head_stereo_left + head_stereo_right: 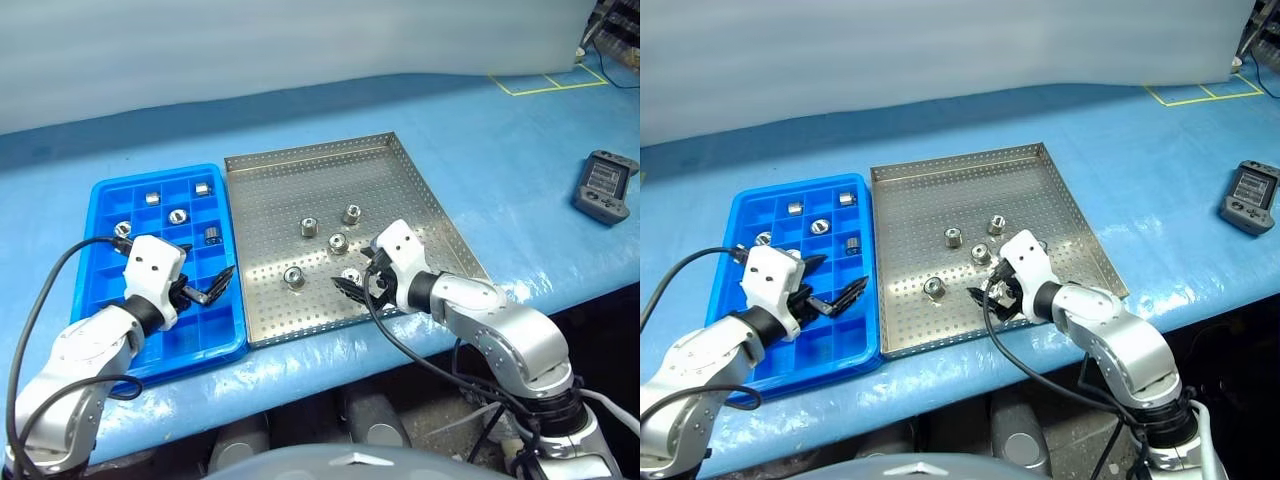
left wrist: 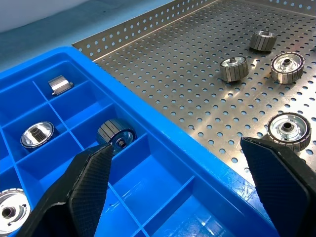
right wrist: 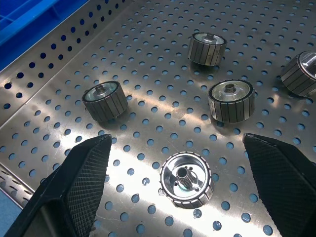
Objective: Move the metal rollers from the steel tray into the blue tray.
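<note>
While both hands are held wide open and empty, five metal rollers [image 1: 309, 226] are seen lying loose on the steel tray [image 1: 300, 165] and five more are already seated in compartments of the blue tray [image 1: 108, 192]. The two trays are set side by side on a blue-covered surface [image 1: 500, 130] — blue tray on the left, steel tray on the right, their long rims touching or nearly so.

The left hand [image 1: 207, 293] is poised over the near-right part of the blue tray, its fingers [image 2: 89, 182] spread above bare compartments; a roller on its side lies in the compartment just beyond. The right hand [image 1: 350, 287] is poised low over the near edge of the steel tray, and a roller [image 3: 186, 179] standing on end is framed between its spread fingers [image 3: 84, 173], untouched. The other four rollers on the steel tray are scattered beyond it, well apart from one another, with nothing between them and the hand.

Of the rollers in the blue tray, all five are gathered in the far half, one to a compartment. A dark handheld device [image 1: 604, 186] with a small screen is seen at the far right of the surface, well clear of both trays, and yellow tape lines [image 1: 545, 85] are marked at the far right corner.
</note>
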